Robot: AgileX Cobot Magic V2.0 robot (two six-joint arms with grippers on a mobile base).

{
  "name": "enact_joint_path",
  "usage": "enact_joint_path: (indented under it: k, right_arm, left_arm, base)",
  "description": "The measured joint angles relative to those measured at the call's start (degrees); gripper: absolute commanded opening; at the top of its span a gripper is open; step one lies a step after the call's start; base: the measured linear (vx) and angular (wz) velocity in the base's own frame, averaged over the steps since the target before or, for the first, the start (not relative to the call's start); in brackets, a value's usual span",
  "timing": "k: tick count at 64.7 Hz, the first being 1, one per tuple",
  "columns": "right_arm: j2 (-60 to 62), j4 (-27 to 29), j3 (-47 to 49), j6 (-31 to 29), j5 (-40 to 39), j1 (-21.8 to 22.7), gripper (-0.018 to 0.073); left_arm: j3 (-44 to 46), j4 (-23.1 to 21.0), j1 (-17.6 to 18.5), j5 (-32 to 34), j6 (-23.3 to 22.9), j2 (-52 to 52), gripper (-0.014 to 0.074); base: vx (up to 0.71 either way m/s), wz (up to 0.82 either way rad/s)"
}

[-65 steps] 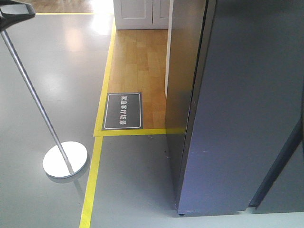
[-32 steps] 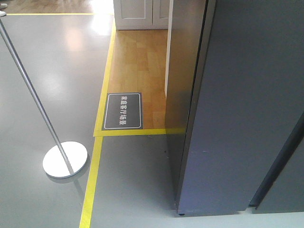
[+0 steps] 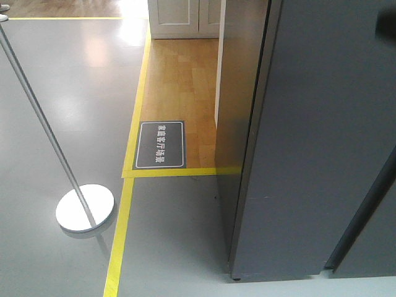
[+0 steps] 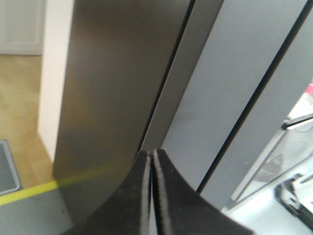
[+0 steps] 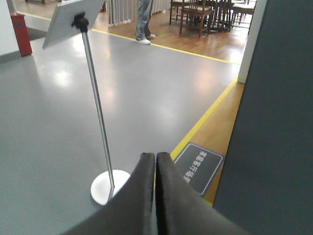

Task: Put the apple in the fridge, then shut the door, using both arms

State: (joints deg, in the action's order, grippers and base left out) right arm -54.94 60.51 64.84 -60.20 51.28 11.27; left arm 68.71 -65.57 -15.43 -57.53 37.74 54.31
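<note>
The apple is out of view in every frame. The fridge [image 3: 238, 93] stands at the right, dark grey-black, with its smooth grey door [image 3: 322, 124] lying against the body along a thin dark seam. My left gripper [image 4: 152, 152] is shut with nothing between its fingers. It points at the seam between the fridge's dark side [image 4: 112, 73] and the grey door [image 4: 230, 83], close to it. My right gripper [image 5: 155, 155] is also shut and empty. It faces away from the fridge over the grey floor, with the fridge's dark wall [image 5: 274, 122] at its right.
A sign stand [image 3: 85, 207] with a round white base and slanted metal pole [image 5: 95, 98] stands on the grey floor at the left. Yellow floor tape [image 3: 120, 235] borders a wooden strip holding a dark floor plaque [image 3: 160, 145]. White cabinets [image 3: 184, 18] stand behind. A person [image 5: 143, 19] stands far off.
A dark shape at the top left of the front view has left the frame. A dark blur now shows at the top right edge. The fridge and the stand's base have not moved.
</note>
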Motion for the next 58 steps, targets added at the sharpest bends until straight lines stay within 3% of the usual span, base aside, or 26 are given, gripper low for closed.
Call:
enact_joint_path:
  k: [15,27,37,58]
  right_arm:
    - [16.48,-0.6,-22.33,-4.11,-5.45,0.0,-0.0004]
    - [24.82,-1.24,-34.51,-4.8,-8.37,0.0,-0.0004]
    - [27.63,-1.24,-38.27,-4.8,-9.42,0.0,-0.0004]
    - [27.83,-1.19,-38.59,-4.8,-9.47,0.0,-0.0003]
  left_arm:
    - [-26.49,0.1,0.0,8.92,1.84,-16.89,-0.0006]
    - [-43.49,-0.27,0.0,14.37,1.85,-23.4,-0.0006]
    - [-48.76,-2.25,0.0,16.41,1.85,-24.53,-0.0006]
    - [-49.39,-3.57,0.0,17.04,1.85,-24.59,-0.0006]
  base:
    - [0.0,0.0]
    - [0.0,0.0]
    - [0.0,0.0]
    - [0.0,0.0]
